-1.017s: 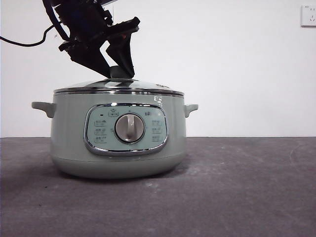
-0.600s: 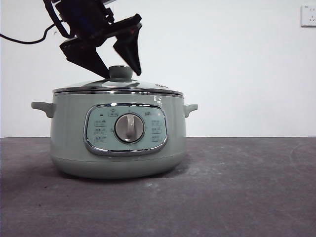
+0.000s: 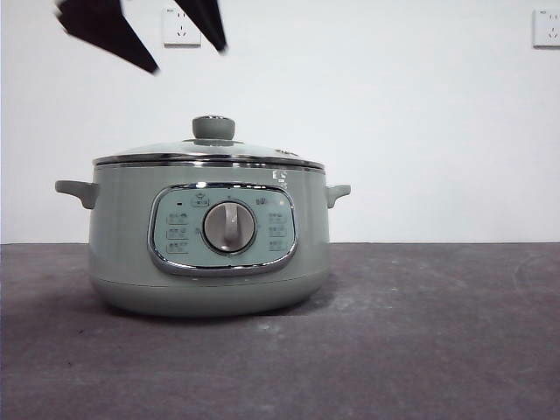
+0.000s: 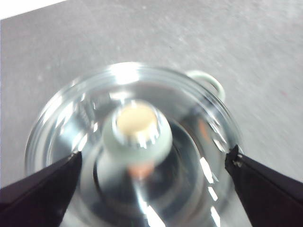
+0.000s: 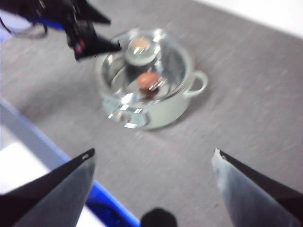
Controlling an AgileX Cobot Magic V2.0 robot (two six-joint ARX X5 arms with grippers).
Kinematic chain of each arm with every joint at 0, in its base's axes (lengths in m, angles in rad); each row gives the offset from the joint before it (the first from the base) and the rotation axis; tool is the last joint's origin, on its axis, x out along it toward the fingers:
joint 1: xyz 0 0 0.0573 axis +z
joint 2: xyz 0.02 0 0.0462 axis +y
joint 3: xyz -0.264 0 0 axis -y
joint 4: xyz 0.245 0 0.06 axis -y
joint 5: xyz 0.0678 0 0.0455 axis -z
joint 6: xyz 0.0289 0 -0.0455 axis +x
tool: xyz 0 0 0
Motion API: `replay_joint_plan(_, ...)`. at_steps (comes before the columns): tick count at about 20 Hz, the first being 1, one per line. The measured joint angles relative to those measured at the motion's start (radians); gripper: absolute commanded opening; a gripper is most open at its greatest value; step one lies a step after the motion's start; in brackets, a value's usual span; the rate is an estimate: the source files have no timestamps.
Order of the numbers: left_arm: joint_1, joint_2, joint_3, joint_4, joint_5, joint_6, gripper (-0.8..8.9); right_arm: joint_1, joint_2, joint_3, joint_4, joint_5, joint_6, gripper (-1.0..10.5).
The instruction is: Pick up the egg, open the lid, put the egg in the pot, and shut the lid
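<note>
The pale green pot (image 3: pixel 122 245) stands on the dark table with its glass lid (image 3: pixel 157 150) shut on it. The lid's green knob (image 3: pixel 213 128) is free. My left gripper (image 3: pixel 190 59) hangs open well above the knob, its jaws spread wide to either side of it in the left wrist view (image 4: pixel 155 155). Through the glass, the right wrist view shows the reddish-brown egg (image 5: pixel 149 79) lying inside the pot (image 5: pixel 156 113). My right gripper (image 5: pixel 153 152) is open and empty, high above the table and off to the side of the pot.
Two wall sockets (image 3: pixel 181 26) (image 3: pixel 547 26) sit on the white wall behind. The pot's side handles (image 3: pixel 74 190) (image 3: pixel 339 192) stick out. A blue-edged white surface (image 5: pixel 47 146) borders the grey table near the pot's dial side.
The left gripper opened off the lid's knob and rose up and to the left toward the top of the front view. The lid stays seated on the pot.
</note>
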Motion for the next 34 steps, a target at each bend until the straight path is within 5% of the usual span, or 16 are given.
replay_joint_plan(8,0.000,-0.299,0.000,-0.370,0.218,0.000,4.90,0.000,0.078,0.000,-0.001,-0.199,0.002,4.0)
replay_joint_plan(10,0.000,-0.354,0.000,-0.439,0.246,0.000,1.67,0.000,0.098,0.000,-0.001,-0.212,0.003,2.2)
replay_joint_plan(11,0.000,-0.378,0.000,-0.469,0.248,0.000,-0.30,0.000,0.105,0.000,-0.002,-0.213,0.003,0.3)
replay_joint_plan(34,0.000,-0.407,0.000,-0.470,0.203,0.010,-0.03,0.000,0.096,0.000,-0.002,-0.211,0.002,0.0)
